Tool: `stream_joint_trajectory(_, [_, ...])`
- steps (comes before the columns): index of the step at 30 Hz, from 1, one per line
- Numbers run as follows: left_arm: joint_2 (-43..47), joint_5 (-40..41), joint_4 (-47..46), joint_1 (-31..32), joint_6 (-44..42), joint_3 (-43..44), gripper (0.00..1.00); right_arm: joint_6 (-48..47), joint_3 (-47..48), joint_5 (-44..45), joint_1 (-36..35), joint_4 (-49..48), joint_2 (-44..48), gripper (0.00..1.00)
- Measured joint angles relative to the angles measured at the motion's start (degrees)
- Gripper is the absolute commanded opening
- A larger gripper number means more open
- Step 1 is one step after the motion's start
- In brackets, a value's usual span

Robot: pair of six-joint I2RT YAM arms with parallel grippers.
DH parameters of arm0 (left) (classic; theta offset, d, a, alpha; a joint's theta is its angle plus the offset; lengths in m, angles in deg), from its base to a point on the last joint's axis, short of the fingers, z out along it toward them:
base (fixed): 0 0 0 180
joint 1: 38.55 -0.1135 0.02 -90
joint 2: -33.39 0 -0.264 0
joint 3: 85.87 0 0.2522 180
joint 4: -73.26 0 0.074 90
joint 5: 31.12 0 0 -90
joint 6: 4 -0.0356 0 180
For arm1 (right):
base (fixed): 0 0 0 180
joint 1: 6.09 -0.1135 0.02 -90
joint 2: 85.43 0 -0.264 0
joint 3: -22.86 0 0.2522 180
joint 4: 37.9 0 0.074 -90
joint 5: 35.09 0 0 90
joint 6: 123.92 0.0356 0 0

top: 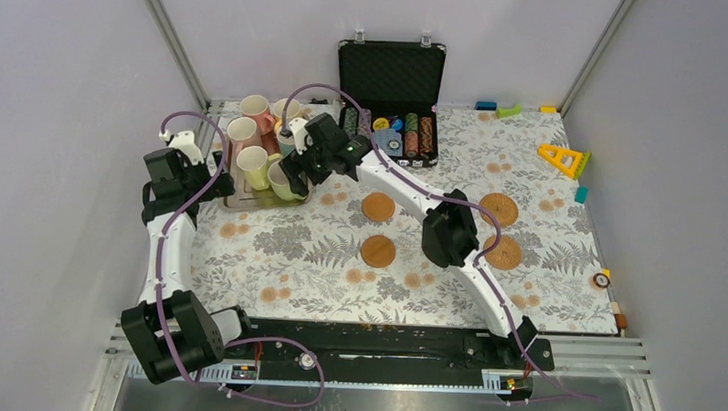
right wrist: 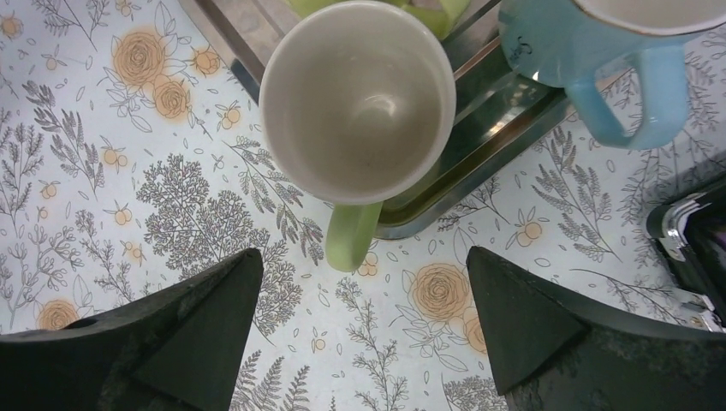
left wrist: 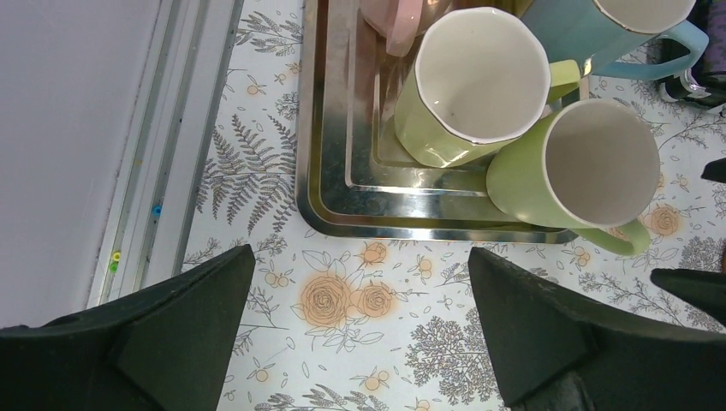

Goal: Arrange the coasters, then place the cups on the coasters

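Four coasters lie as two pairs in the middle of the worktop and toward its right edge. I can make out no others, and the right arm's elbow may hide some. I judge the cup stage is just opening.

The right hand hangs over the green cup at the near right corner of the tray, fingers wide apart and holding nothing. The cup's handle points back between them. The left hand waits just short of the tray's near edge, also spread and empty.

The next move probably calls for dropping the fingers either side of the cup and closing, then lifting it over the tray's raised lip. Room is tight on one side: the blue cup stands just beside it, and the black case is not far off. Toward the coasters the worktop is open, though the arm's own elbow hangs between the pairs.
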Motion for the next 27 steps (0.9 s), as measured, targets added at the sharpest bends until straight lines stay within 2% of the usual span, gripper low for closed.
stream_joint_trajectory(8, [-0.7, 0.0, -0.7, 0.0, 0.0, 0.0, 0.99, -0.5, 3.0, 0.0, -0.9, 0.7, -4.2, 0.94])
stream_joint_trajectory(14, [-0.7, 0.0, -0.8, 0.0, 0.1, 0.0, 0.99, -0.8, 5.4, 1.0, -1.9, 1.5, -7.0, 0.84])
stream_joint_trajectory(16, [-0.7, 0.0, -0.8, 0.0, 0.1, 0.0, 0.99, -0.7, 5.7, 2.1, -2.2, 1.7, -7.1, 0.71])
stream_joint_trajectory(18, [-0.7, 0.0, -0.8, 0.0, 0.1, 0.0, 0.99, -0.7, 6.2, 3.2, -2.5, 1.8, -7.2, 0.52])
stream_joint_trajectory(20, [-0.7, 0.0, -0.8, 0.0, 0.1, 0.0, 0.99, -0.8, 6.7, 4.0, -2.7, 1.8, -7.2, 0.27])
stream_joint_trajectory(23, [-0.7, 0.0, -0.8, 0.0, 0.1, 0.0, 0.99, 0.0, 8.2, 6.8, -3.1, 2.1, -7.4, 0.03])
stream_joint_trajectory(24, [-0.7, 0.0, -0.8, 0.0, 0.1, 0.0, 0.99, 0.2, 8.6, 7.0, -3.1, 2.1, -7.5, 0.00])
stream_joint_trajectory(27, [-0.6, 0.0, -0.8, 0.0, 0.1, 0.0, 0.99, 1.2, 9.5, 8.4, -3.2, 2.3, -8.3, 0.00])
